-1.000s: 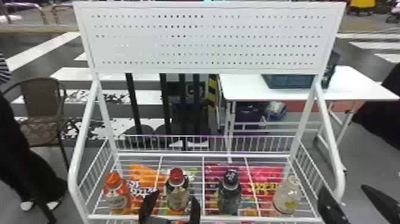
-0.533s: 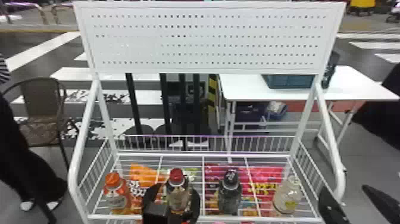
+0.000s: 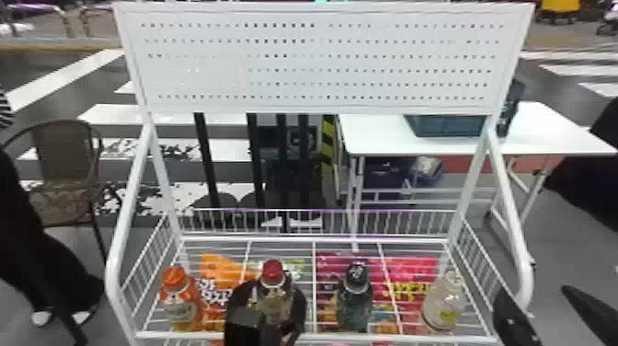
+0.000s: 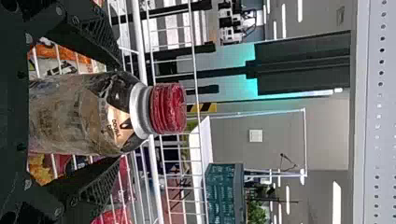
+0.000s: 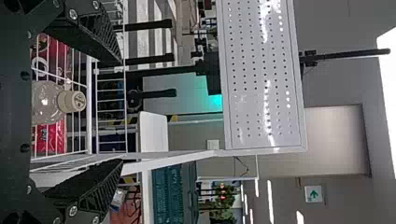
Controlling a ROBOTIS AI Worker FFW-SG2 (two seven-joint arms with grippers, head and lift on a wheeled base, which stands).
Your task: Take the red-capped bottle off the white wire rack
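White wire rack [image 3: 111,276], red-capped bottle [image 3: 272,272] upright between left gripper's [image 3: 272,289] wide-set fingers, right gripper [image 3: 533,292] wide

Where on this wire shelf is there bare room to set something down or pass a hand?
Free: the gap between the black-capped bottle and the pale-capped bottle, and the strip behind both, up to the back rail. Crowded: around the red-capped bottle, where the left gripper is.
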